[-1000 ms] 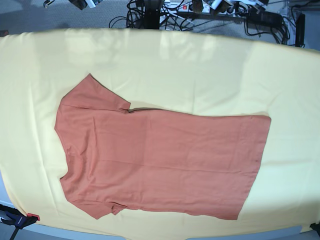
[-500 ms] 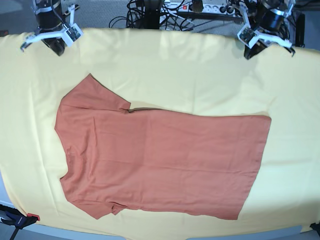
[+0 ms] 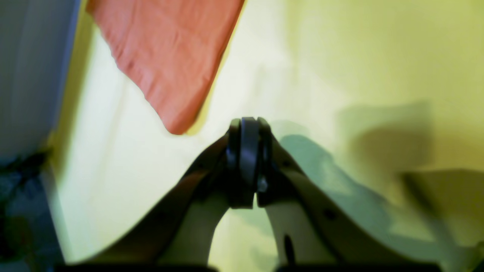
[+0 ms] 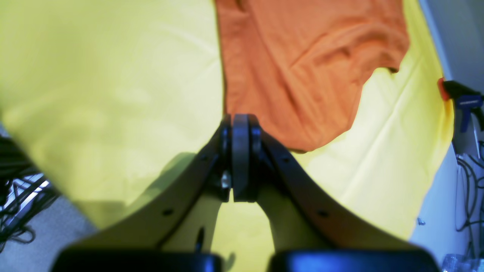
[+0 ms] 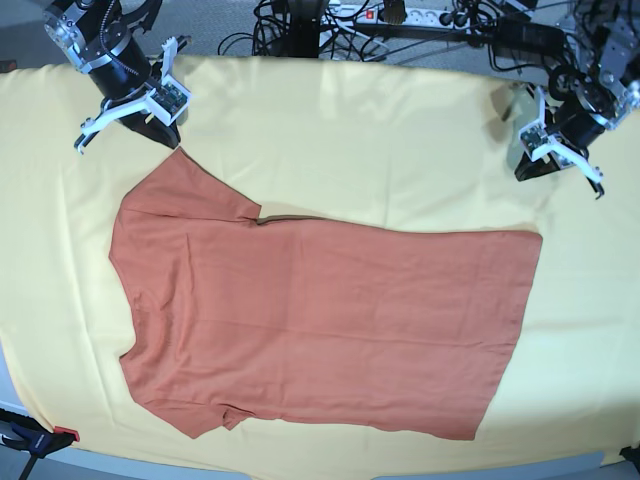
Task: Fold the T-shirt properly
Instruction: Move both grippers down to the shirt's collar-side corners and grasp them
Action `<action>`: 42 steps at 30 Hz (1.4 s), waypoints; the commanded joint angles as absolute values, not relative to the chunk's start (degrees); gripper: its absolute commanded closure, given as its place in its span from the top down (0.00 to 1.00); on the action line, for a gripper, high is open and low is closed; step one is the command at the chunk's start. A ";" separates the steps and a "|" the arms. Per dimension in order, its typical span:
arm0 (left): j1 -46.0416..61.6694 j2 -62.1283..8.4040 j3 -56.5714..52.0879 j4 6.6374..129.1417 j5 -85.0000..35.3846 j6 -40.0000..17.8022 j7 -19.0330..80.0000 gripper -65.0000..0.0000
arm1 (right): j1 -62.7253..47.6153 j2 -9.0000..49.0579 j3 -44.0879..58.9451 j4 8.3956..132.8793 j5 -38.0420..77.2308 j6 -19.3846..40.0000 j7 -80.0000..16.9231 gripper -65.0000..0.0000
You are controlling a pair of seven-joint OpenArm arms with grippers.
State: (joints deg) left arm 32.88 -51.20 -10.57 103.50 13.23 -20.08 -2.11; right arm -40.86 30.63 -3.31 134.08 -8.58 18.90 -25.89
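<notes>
Large pale-yellow cloth (image 5: 400, 150) covers table | tangled black cables (image 5: 300, 30) behind | blue-and-orange clamp (image 5: 35, 438) at front corner

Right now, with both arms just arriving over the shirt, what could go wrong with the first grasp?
Both the left gripper and the right gripper are shut, so they must open before reaching the T-shirt. The shirt lies flat on the yellow cloth, so a pinch could catch both layers. The far sleeve sits close to the right gripper and might get pushed or bunched.
</notes>
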 commanded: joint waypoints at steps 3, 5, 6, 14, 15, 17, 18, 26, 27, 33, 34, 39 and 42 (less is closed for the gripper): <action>27.79 -54.37 -10.00 100.14 12.56 -25.19 -9.06 0.35 | -40.97 31.11 -3.01 134.85 -8.75 18.20 -24.58 0.00; 24.21 -55.46 -8.27 98.13 12.56 -26.17 -10.46 0.53 | -41.12 31.11 -3.01 134.85 -8.75 18.22 -24.60 0.00; 22.17 -56.05 -6.92 97.25 12.58 -26.15 -10.48 0.57 | -41.12 31.09 -3.01 134.85 -8.75 18.24 -24.62 0.00; 4.03 -58.11 10.68 87.83 17.82 -24.43 -10.35 0.58 | -41.12 29.32 -3.01 134.82 -8.75 18.24 -24.60 0.00; 1.61 -58.08 13.32 86.52 18.55 -23.77 -10.33 0.58 | -41.12 28.99 -3.01 134.82 -8.75 18.24 -24.60 0.00; -3.31 -58.08 18.48 84.01 20.49 -22.90 -10.35 0.58 | -41.12 28.40 -3.01 134.82 -8.75 18.26 -24.60 0.00; -5.78 -58.06 21.02 82.78 21.04 -22.57 -10.33 0.58 | -41.12 28.29 -3.01 134.82 -8.75 18.26 -24.58 0.00; -19.14 -55.99 35.22 73.65 22.68 -21.43 -10.33 0.58 | -41.12 28.27 -3.01 134.80 -8.40 21.30 -24.56 0.00; -20.03 -55.40 35.88 72.79 22.68 -21.43 -10.35 0.58 | -41.12 28.27 -3.01 134.69 -7.53 21.39 -24.58 0.00; -21.91 -52.82 36.53 70.61 22.41 -21.50 -10.07 0.14 | -37.95 28.29 -3.01 127.26 -5.78 22.24 -22.92 0.28; -21.91 -52.80 36.56 70.61 22.41 -21.91 -10.04 0.05 | -36.84 28.29 -3.01 125.56 -5.74 23.16 -22.87 0.32; -21.93 -52.86 36.53 70.61 19.81 -22.94 -6.92 0.00 | -31.44 28.29 -3.01 118.43 -2.26 25.30 -22.85 0.49; -21.91 -52.86 36.53 70.61 17.89 -22.92 -6.13 0.00 | -28.25 28.32 -3.01 115.31 -1.23 26.68 -22.87 0.49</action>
State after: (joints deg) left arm -21.45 -51.72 36.73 70.67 17.30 -21.65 -7.86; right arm -28.36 27.73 -3.36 114.50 -1.34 27.18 -23.94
